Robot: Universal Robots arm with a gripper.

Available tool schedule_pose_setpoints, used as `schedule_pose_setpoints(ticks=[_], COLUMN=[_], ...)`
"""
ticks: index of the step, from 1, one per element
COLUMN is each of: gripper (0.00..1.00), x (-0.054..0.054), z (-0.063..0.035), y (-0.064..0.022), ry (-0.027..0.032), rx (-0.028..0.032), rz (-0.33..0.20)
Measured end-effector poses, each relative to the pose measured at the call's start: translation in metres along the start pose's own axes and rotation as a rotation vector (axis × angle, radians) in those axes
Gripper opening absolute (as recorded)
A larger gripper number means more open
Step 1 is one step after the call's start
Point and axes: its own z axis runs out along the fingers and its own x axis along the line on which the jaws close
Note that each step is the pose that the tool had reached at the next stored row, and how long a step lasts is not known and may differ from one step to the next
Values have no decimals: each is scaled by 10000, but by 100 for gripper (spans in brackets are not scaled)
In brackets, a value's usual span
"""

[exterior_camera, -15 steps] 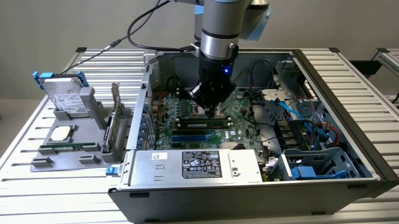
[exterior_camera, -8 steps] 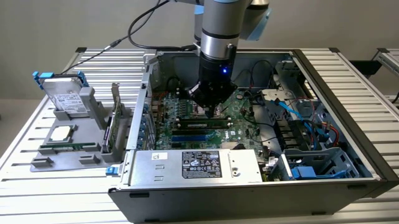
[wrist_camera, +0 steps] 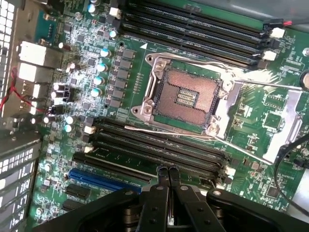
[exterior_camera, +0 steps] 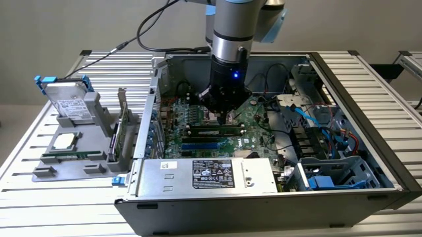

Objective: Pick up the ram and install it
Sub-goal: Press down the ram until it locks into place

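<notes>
Starting at the front of the exterior view, an open computer case (exterior_camera: 264, 207) lies on a slatted metal table (exterior_camera: 39, 207). Just behind the case's front wall sits a silver power supply (exterior_camera: 204, 174) with a black label.

Beyond it lies the green motherboard (exterior_camera: 197, 145), carrying a blue slot and then a bank of long black memory slots (exterior_camera: 212, 139). The ram (exterior_camera: 212, 132) stands on edge in one of these slots, lengthwise along it, with a pale label on its side.

The gripper (exterior_camera: 223, 120) hangs right over the ram. Its tips are at the stick's top edge, but contact cannot be confirmed. In the wrist view the two black fingers (wrist_camera: 157, 198) are pressed together with nothing between them. Their tips are down at the memory slots (wrist_camera: 154, 154) beside the processor socket (wrist_camera: 186, 96). That socket is open, with its metal frame and lever swung aside.

The arm (exterior_camera: 231, 44) rises straight up from the gripper, a small blue light glowing on its wrist. A black cable (exterior_camera: 148, 34) trails from it towards the exterior view's left.

On that same side, outside the case, a grey holder (exterior_camera: 66, 170) sits on the table. It carries a hard drive (exterior_camera: 69, 103) standing upright and an expansion card (exterior_camera: 122, 121) on edge.

At the case's far right, blue and red wires (exterior_camera: 323, 123) run among the drive bays.
</notes>
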Motion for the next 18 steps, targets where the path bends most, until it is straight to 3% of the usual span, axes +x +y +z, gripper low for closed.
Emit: schedule_pose_setpoints(ticks=[4,14,18], gripper=[10,10,10], x=[0,3,34], z=[0,0,1], y=[0,1,7], ry=[-4,65,59], rx=[-23,-85,-111], rz=[535,1580,1717])
